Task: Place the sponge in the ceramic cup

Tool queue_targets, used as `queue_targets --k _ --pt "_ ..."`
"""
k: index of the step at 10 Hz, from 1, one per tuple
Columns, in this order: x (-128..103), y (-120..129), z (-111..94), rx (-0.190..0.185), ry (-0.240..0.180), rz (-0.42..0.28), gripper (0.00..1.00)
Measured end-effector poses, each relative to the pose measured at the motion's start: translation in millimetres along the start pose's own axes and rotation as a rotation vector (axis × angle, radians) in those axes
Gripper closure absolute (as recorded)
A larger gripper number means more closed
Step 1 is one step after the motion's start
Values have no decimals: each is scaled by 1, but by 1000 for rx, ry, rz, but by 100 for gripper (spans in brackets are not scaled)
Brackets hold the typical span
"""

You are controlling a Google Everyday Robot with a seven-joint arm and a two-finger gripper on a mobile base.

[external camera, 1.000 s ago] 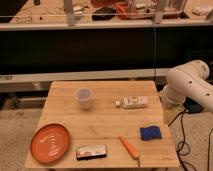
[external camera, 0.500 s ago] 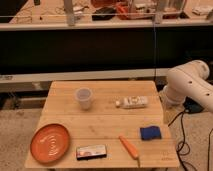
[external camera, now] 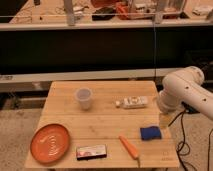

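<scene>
The dark blue sponge (external camera: 150, 133) lies flat on the wooden table (external camera: 102, 125), near its right edge. The whitish ceramic cup (external camera: 83, 98) stands upright at the back left of the table, far from the sponge. My white arm (external camera: 180, 92) reaches in from the right and bends down at the table's right edge. Its gripper (external camera: 164, 120) hangs high above the table and to the right of the sponge, apart from it. Nothing shows in the gripper.
An orange plate (external camera: 50, 143) sits at the front left. A flat dark packet (external camera: 91, 152) and an orange carrot-shaped stick (external camera: 129, 146) lie along the front edge. A white bottle (external camera: 133, 102) lies on its side behind the sponge. Cables hang at the right.
</scene>
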Motion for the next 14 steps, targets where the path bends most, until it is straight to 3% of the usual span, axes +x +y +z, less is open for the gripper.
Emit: queue_targets --k 11,14 --pt "-21 39 65 -30 -89 29 20" --pt "-29 42 73 -40 -124 46 20"
